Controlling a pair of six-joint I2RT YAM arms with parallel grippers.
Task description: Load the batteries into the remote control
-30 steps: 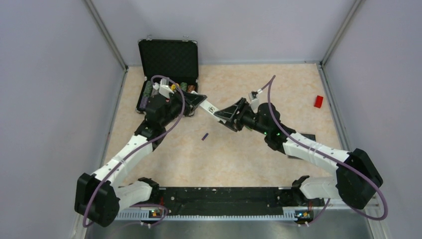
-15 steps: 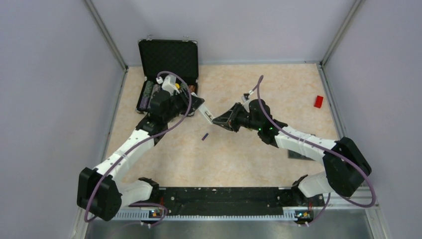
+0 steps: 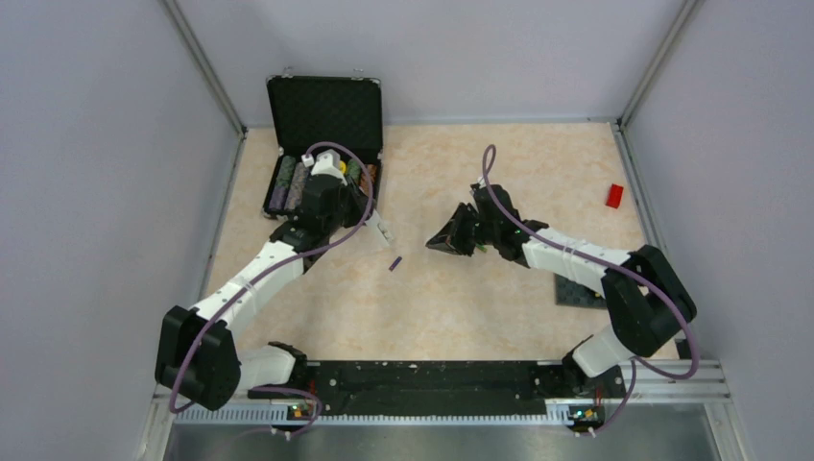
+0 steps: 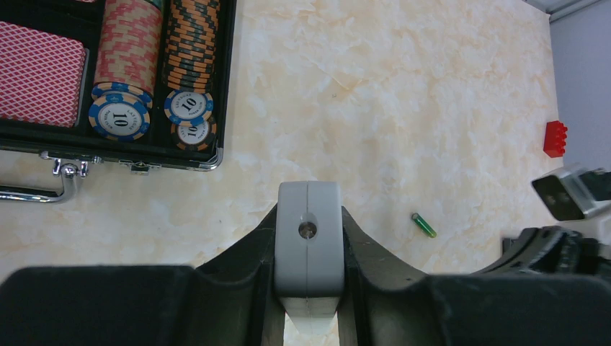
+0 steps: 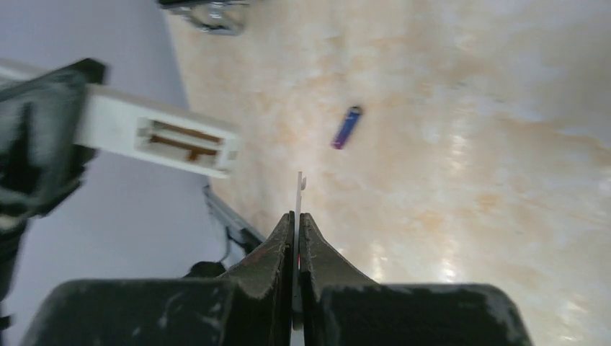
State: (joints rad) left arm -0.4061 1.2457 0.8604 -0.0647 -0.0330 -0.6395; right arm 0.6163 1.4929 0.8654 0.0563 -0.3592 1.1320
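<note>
The right gripper (image 5: 297, 216) is clenched on a thin white cover plate (image 5: 299, 189), seen edge-on between its fingers. The left gripper (image 4: 308, 216) is closed around the remote control (image 5: 162, 137), whose open battery recess appears empty. The purple battery (image 5: 346, 127) lies on the table (image 3: 461, 298) just below the remote, toward the arm bases. The green battery (image 4: 424, 225) lies beyond the remote's far end, apart from it. The cover is judged removed. Both batteries remain to be picked up and seated, and the cover refitted.
</note>
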